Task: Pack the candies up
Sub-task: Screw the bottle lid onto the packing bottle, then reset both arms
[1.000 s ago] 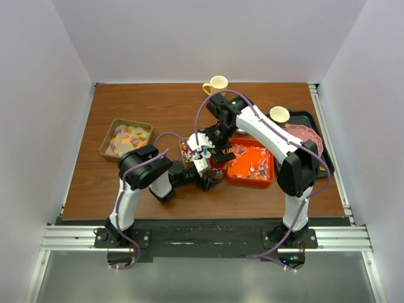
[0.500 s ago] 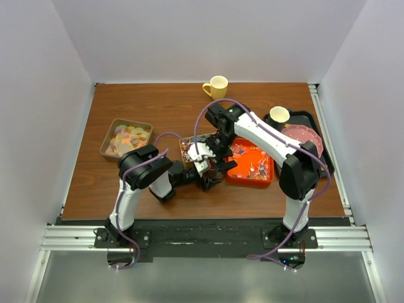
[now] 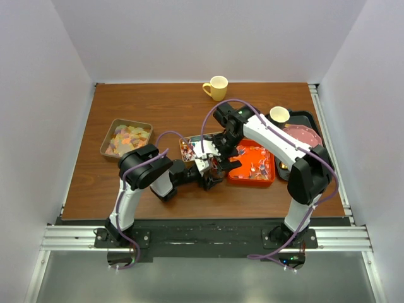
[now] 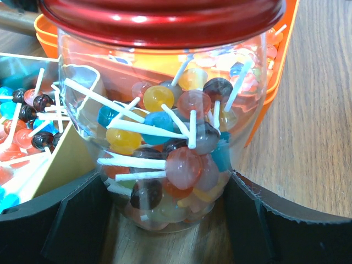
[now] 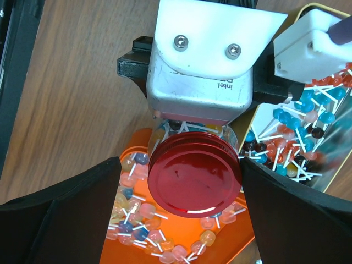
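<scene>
Left hand (image 4: 170,212): set low on the bench (image 3: 164,107), fingers (image 4: 77,220) pressed against both sides of the clear jar (image 4: 165,137) near its base; the jar is clamped and stands upright. The jar is partly filled with candies (image 4: 181,165), seen as round lollipops on white sticks in yellow, blue, pink and dark shades. A red lid (image 5: 193,173) is seated on the jar mouth.

Right hand (image 5: 184,214): held above the jar, fingers (image 5: 66,214) spread wide to either side of the lid, apart from it; nothing is gripped.

The jar is placed between two containers: an orange tray (image 4: 278,66) just beside it on the right, and a gold tin (image 4: 63,162) on the left, each strewn with more lollipops. Pastel pieces are heaped in a grey tin (image 3: 107,146) well apart on the left. A yellow mug (image 3: 218,87) is noted at the far edge.
</scene>
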Tool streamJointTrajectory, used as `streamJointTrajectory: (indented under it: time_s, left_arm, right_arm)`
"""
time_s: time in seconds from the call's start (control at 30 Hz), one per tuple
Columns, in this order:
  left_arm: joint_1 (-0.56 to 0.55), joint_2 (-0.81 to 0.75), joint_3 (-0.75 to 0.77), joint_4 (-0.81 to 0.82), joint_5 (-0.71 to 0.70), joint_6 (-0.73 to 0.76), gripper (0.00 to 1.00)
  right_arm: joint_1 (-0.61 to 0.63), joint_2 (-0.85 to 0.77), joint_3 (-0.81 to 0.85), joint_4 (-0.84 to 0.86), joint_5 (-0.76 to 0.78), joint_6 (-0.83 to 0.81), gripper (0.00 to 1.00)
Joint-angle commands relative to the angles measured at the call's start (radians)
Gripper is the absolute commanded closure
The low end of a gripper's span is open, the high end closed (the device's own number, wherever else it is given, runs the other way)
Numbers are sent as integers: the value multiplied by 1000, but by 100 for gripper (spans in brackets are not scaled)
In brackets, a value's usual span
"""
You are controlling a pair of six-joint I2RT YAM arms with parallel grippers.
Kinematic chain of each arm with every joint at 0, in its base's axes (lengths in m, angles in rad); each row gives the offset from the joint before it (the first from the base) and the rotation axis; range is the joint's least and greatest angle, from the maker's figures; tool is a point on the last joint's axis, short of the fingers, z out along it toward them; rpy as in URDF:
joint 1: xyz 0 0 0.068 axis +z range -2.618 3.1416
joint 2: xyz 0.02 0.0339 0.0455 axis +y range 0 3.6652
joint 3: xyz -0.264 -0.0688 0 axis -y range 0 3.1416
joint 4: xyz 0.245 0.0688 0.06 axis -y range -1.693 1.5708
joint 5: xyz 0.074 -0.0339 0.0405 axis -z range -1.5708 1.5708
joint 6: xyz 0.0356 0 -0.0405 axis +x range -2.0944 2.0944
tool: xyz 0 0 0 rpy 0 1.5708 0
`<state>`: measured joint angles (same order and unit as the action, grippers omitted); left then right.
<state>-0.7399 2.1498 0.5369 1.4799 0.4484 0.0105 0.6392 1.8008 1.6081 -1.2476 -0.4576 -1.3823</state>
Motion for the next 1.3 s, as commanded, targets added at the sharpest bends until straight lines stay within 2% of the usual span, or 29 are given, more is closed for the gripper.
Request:
streamJointTrajectory:
  time_s: [0.0, 0.3, 0.43, 0.47, 0.63, 0.83, 0.97, 1.03, 1.07, 1.1, 1.17, 1.2, 1.23, 1.27]
  left_arm:
    - [22, 55, -22, -176, -63, -24, 100]
    - [22, 56, -23, -179, -42, -21, 100]
    - [22, 55, -20, -185, -42, -18, 100]
    - [20, 53, -20, -185, -42, -18, 100]
    - [22, 56, -20, -188, -45, -17, 100]
    - [20, 58, -17, -193, -34, -18, 100]
    - [22, 53, -8, -220, -19, -27, 100]
    - [22, 12, -14, -271, -16, -44, 65]
    - [23, -13, -29, -279, -13, -61, 5]
    - [25, -75, -47, -286, -8, -69, 0]
    - [34, -160, -113, -300, 15, -89, 0]
    - [46, -250, -127, -356, 63, -90, 0]
    - [51, -301, -156, -390, 79, -87, 0]
    - [57, -348, -173, -424, 93, -80, 0]
  right_arm:
    - [-9, -49, -28, -314, 25, 84, 9]
    - [-9, -63, -63, -154, 60, 169, 16]
    - [-12, -49, -65, -144, 48, 201, 28]
    - [-15, -44, -65, -139, 42, 212, 36]
    - [-15, -49, -108, -47, 16, 368, 49]
    - [-13, -46, -165, 36, 24, 574, 56]
    - [-10, -49, -178, 43, -6, 618, 56]
    - [-10, -52, -182, 43, 16, 602, 55]
    - [-12, -50, -178, 42, 22, 597, 53]
    - [-12, -50, -175, 39, 20, 586, 53]
    - [-10, -41, -157, 31, 11, 577, 48]
    - [-12, -38, -149, 30, 5, 574, 44]
    - [-10, -34, -128, 21, -13, 568, 30]
    - [-10, -31, -117, 19, -19, 562, 8]
